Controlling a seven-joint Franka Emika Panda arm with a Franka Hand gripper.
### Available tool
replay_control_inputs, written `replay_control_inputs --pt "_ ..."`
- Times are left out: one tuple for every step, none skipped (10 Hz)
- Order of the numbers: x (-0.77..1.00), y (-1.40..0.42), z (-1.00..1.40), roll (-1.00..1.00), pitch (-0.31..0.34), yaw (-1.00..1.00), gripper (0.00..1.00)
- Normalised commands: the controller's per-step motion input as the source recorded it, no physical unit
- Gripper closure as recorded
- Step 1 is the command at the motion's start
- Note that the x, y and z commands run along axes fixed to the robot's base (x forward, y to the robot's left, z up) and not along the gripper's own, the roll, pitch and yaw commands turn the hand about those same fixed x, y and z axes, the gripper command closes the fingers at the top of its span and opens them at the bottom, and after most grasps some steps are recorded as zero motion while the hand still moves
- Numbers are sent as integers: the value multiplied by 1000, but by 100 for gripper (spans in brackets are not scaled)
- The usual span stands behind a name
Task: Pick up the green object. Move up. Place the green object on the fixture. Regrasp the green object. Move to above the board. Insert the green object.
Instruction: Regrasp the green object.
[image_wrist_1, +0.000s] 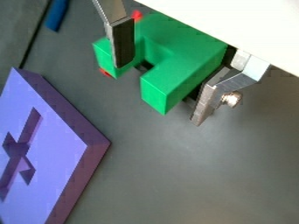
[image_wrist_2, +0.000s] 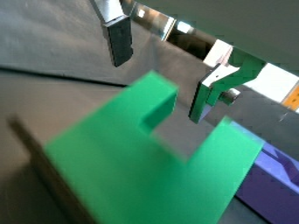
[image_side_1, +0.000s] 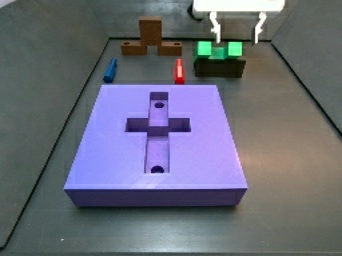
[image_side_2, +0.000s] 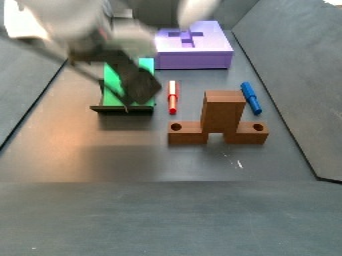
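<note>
Wrist views show the tool (image_wrist_1: 167, 72), the arm's two-finger gripper, spread wide astride the bright green blocky U-shaped piece (image_wrist_1: 170, 70), its silver fingers (image_wrist_1: 215, 98) seemingly clear of it. That green piece rests on the small dark trough-shaped fixture (image_side_1: 221, 68), apparently parked there for a regrasp. Beside the fixture: one thin red peg (image_side_1: 179, 69), one blue peg (image_side_1: 110, 69), one brown wooden block (image_side_1: 150, 40). Farther off lies one large purple slab board (image_side_1: 159, 140) with its cross recess.

- Even, soft overhead light; shadows faint.
- In a wrist view the green object (image_wrist_2: 140, 157) blurs, too close.
- My gripper (image_side_2: 131, 75) smears in a side view.
</note>
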Motion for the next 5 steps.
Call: replay_control_inputs --pt "34 -91 580 1000 3 94 0" --pt "51 -111 477 1000 0 77 0" --pt "111 -140 343 1000 0 91 0" --pt "34 -91 46 1000 117 106 0" --pt "26 -97 46 1000 123 103 0"
